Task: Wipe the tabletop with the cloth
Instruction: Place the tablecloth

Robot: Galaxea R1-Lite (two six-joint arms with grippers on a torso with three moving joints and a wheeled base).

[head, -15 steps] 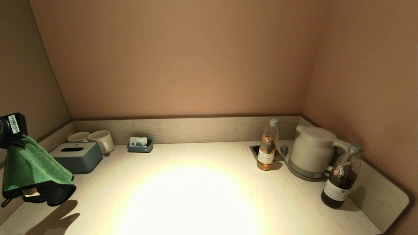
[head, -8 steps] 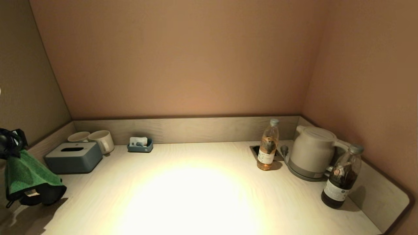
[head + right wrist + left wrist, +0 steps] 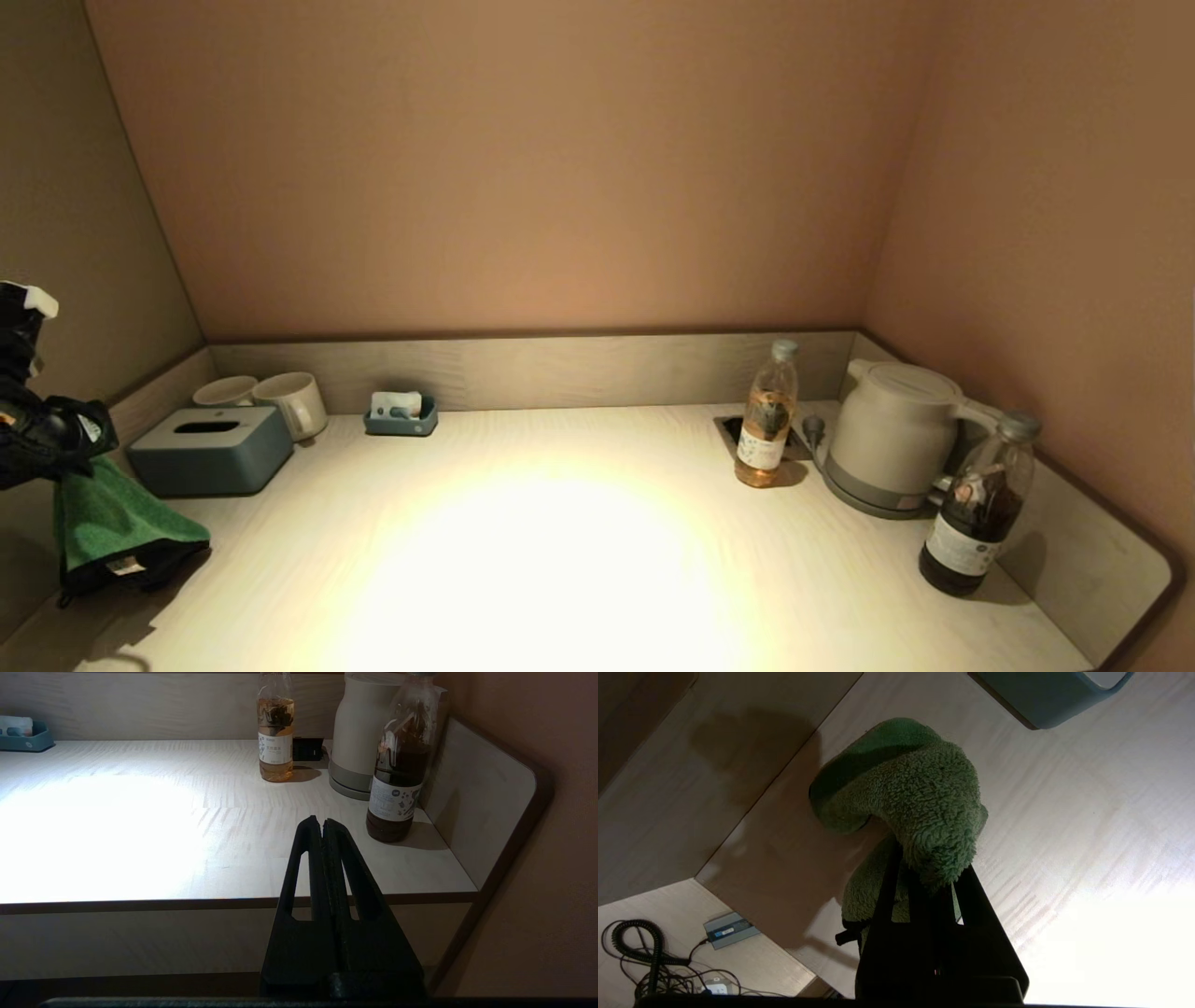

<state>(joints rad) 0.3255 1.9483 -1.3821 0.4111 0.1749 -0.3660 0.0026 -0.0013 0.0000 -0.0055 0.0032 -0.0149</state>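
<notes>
We counted two mugs, two bottles, one kettle, one tissue box and one small tray on the pale wood-grain table. The left claw was clamped on one fluffy green cloth, which hung at the table's left edge near the tissue box. The right claw was closed, empty, before the table's front edge.

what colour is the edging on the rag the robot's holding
Black, along the hanging lower edge of the fluffy green microfibre cloth; the head view shows it best.
</notes>
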